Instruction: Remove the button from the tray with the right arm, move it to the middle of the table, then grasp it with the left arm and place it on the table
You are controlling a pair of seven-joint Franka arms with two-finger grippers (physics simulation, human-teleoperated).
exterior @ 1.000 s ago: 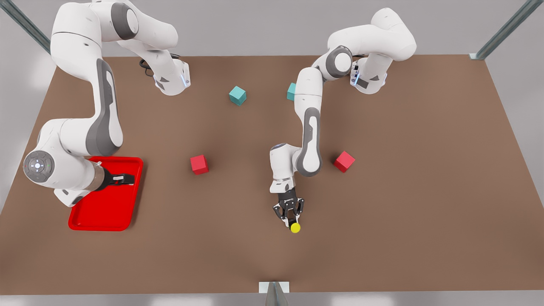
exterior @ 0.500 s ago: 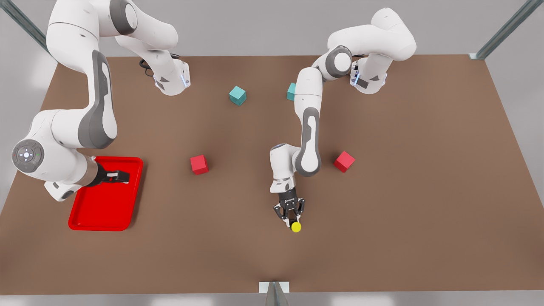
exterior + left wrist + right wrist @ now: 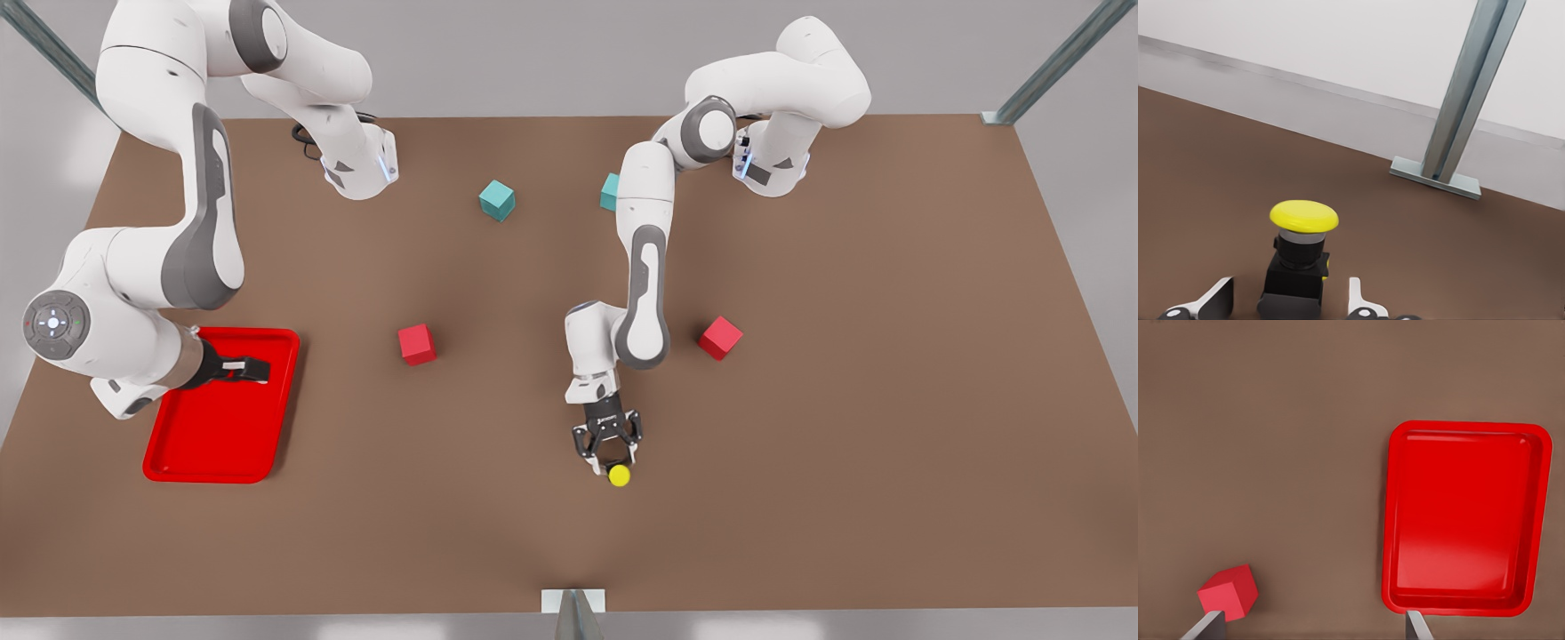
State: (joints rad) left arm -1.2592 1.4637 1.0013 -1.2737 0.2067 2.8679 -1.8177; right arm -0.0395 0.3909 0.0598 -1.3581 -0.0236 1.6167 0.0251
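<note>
The button [image 3: 619,476], a yellow cap on a black body, stands upright on the brown table [image 3: 845,400] near the middle front. My left gripper [image 3: 612,464] sits right behind it, open. In the left wrist view the button [image 3: 1301,257] stands between the left gripper's [image 3: 1289,285] spread fingers [image 3: 1218,300], with gaps on both sides. The red tray [image 3: 222,444] lies at the front view's left with nothing in it. My right gripper [image 3: 258,367] hovers above its far part, open. In the right wrist view the tray [image 3: 1465,520] lies beyond the right gripper [image 3: 1313,623].
Two red cubes [image 3: 417,344] [image 3: 720,338] lie mid-table, one of them [image 3: 1229,591] near a right fingertip in the right wrist view. Two teal cubes [image 3: 497,200] [image 3: 609,191] sit farther back. A metal post [image 3: 573,613] [image 3: 1468,93] stands at the table's front edge.
The left gripper's fingers have spread off the button, which now stands free on the table. The right arm pulled back toward the front view's left, then stopped over the tray.
</note>
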